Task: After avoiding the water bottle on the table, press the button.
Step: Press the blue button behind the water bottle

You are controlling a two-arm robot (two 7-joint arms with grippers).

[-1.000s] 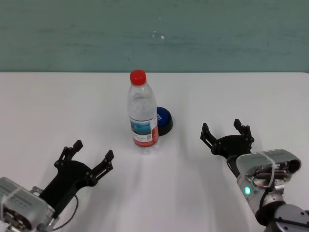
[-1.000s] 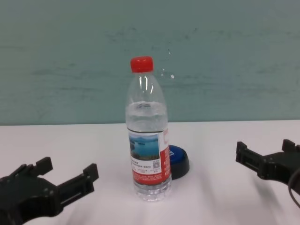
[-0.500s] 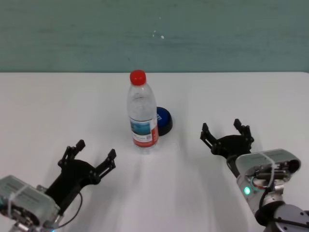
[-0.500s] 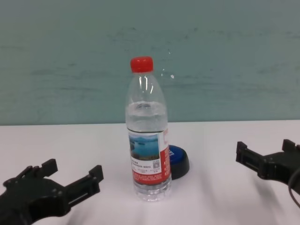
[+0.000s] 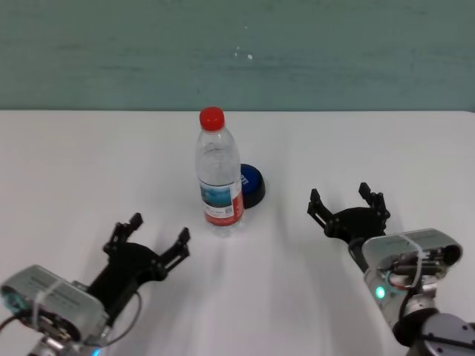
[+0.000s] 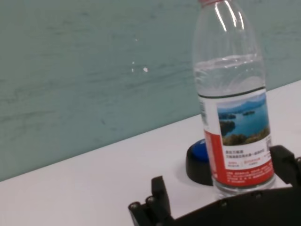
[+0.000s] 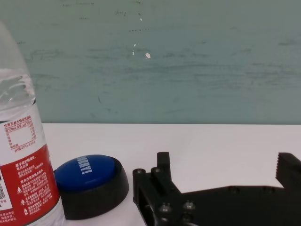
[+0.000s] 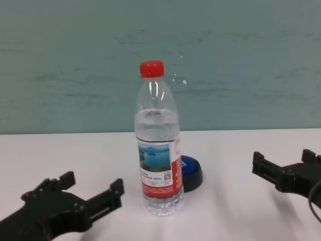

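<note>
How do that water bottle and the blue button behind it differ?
The water bottle is tall, clear plastic with a red cap; the button is low, with a blue dome on a black base. The bottle wears a red-and-white label; the button only white lettering. The bottle stands nearer the robot, partly hiding the button. Both rest on the white table, ungripped.

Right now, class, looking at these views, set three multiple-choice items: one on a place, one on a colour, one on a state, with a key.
1. Where is the button relative to the water bottle?
A. In front, nearer the robot
B. Behind it, toward the robot's right
C. On top of it

2. What colour is the bottle's cap?
A. Red
B. Blue
C. White

3. How is the left gripper?
A. Shut on the bottle
B. Pressing the button
C. Open, holding nothing

Key: 1 B, the bottle partly hides the button on the table; 2 A, the cap shows red; 3 C, its fingers are spread, short of the bottle. The right gripper is also open.
</note>
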